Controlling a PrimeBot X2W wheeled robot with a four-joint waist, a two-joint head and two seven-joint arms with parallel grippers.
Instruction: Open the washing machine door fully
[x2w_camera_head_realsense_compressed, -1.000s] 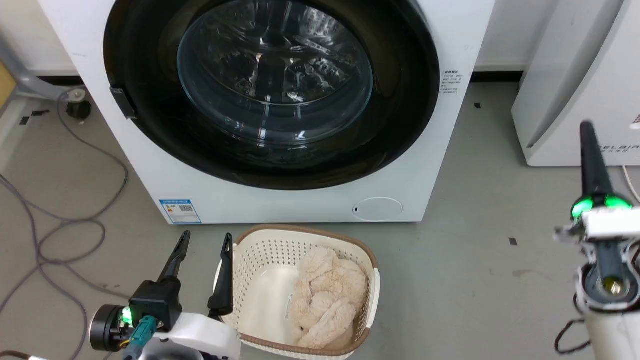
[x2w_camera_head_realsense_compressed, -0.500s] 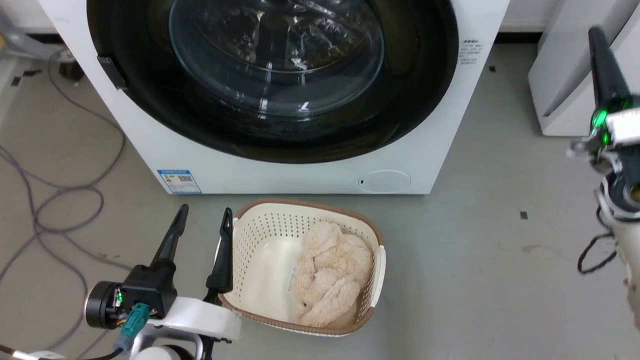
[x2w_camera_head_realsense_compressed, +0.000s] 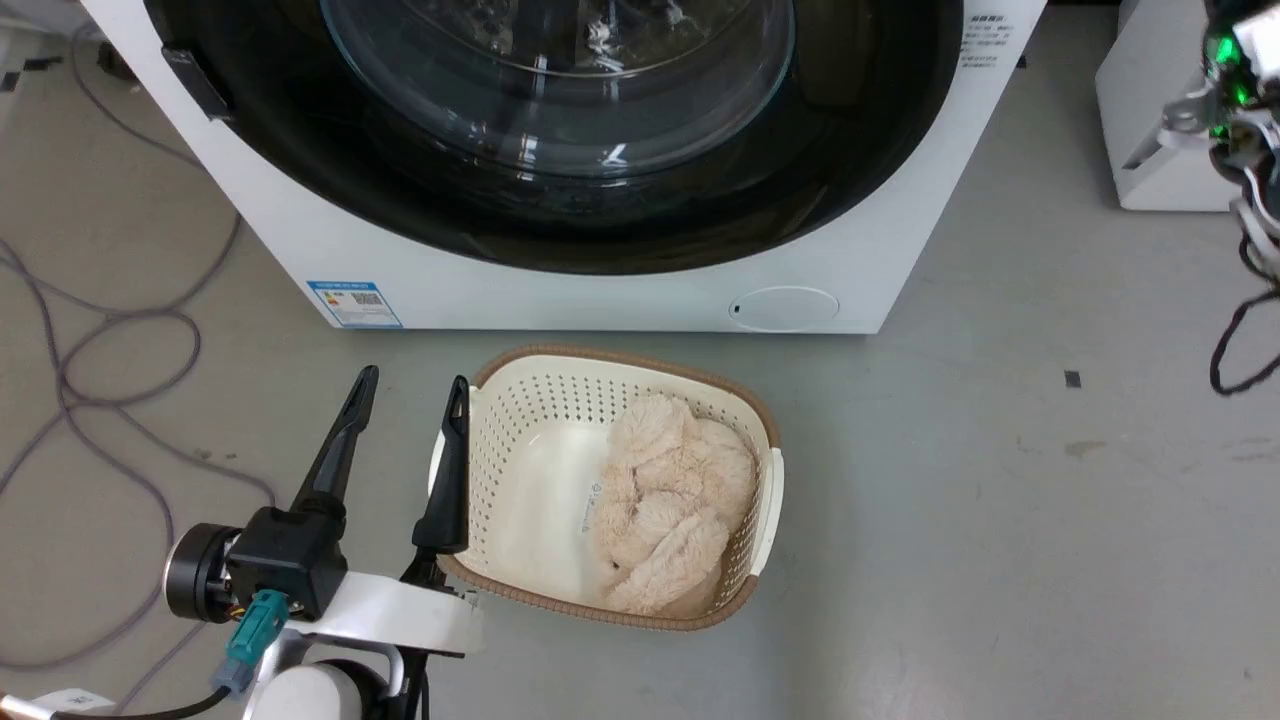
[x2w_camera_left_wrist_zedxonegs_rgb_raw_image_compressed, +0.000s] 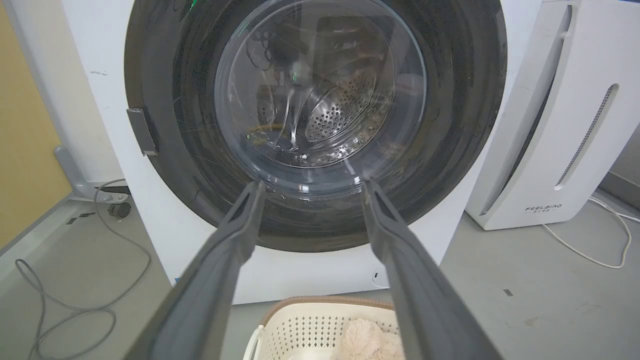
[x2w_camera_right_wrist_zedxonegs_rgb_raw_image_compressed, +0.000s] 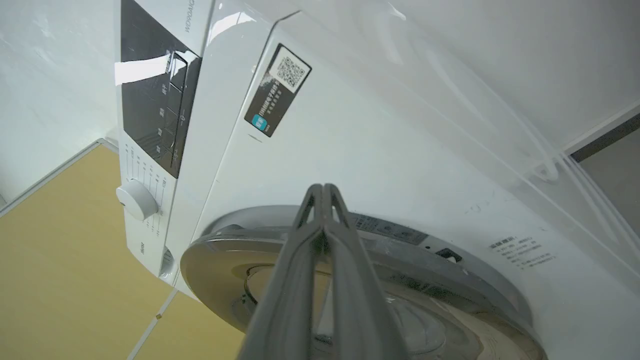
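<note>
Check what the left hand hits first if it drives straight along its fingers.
Most likely the washing machine door: in its wrist view the open left hand frames the lower part of the glass bowl. Depth is unclear. The basket looks off that line.

Holds left gripper (x2w_camera_head_realsense_compressed: 415, 377) low at lower left of head view, dark fingers (x2w_camera_head_realsense_compressed: 340, 460) pointing up and forward, spread wide with an open gap between tips. Shows pale left forearm (x2w_camera_head_realsense_compressed: 390, 610) below a black wrist housing (x2w_camera_head_realsense_compressed: 290, 570), teal connector (x2w_camera_head_realsense_compressed: 245, 640) at its side. Carries right wrist (x2w_camera_head_realsense_compressed: 1235, 70) high at upper right edge of head view, green indicator (x2w_camera_head_realsense_compressed: 1222, 48) lit, black cable (x2w_camera_head_realsense_compressed: 1235, 340) hanging below. Presses right gripper (x2w_camera_right_wrist_zedxonegs_rgb_raw_image_compressed: 322, 187) fingers together in right wrist view, tips touching, nothing clamped.
</note>
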